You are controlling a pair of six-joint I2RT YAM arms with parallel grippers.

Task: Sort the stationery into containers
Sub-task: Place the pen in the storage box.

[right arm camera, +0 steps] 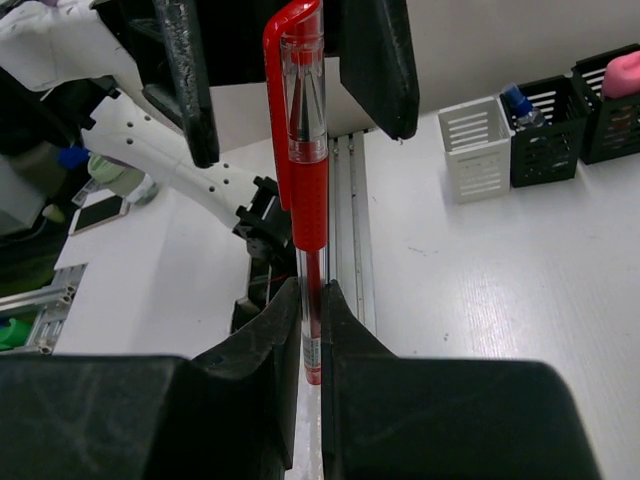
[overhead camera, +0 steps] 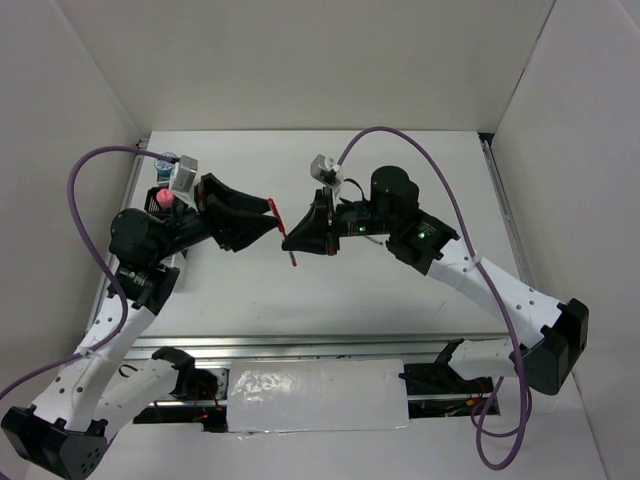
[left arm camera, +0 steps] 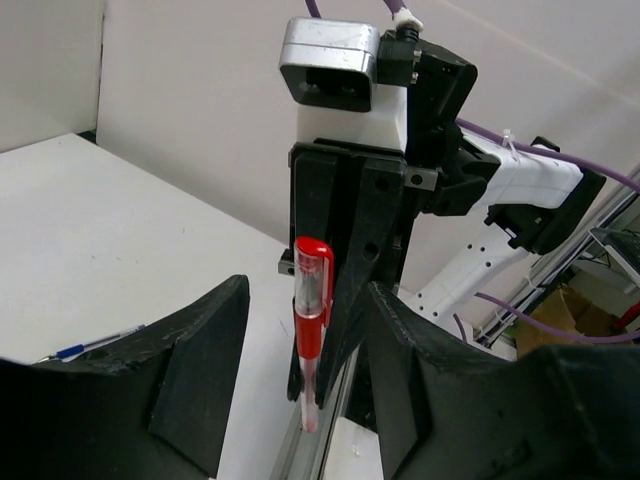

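A red pen (right arm camera: 305,150) stands upright in the air over the middle of the table (overhead camera: 400,290). My right gripper (right arm camera: 310,300) is shut on its lower barrel. My left gripper (left arm camera: 305,370) faces it with one finger on each side of the pen's (left arm camera: 312,320) capped upper half, open, with a gap on both sides. In the top view the two grippers meet tip to tip, left (overhead camera: 268,220) and right (overhead camera: 292,238), and the pen's lower end (overhead camera: 291,256) sticks out below them. A blue pen (left arm camera: 95,345) lies on the table.
A row of containers stands along the table's left edge: a white slotted box (right arm camera: 478,148), a black mesh box (right arm camera: 545,135) holding a blue-capped bottle (right arm camera: 520,103), and another black box with a pink block (right arm camera: 622,75). White walls enclose the table.
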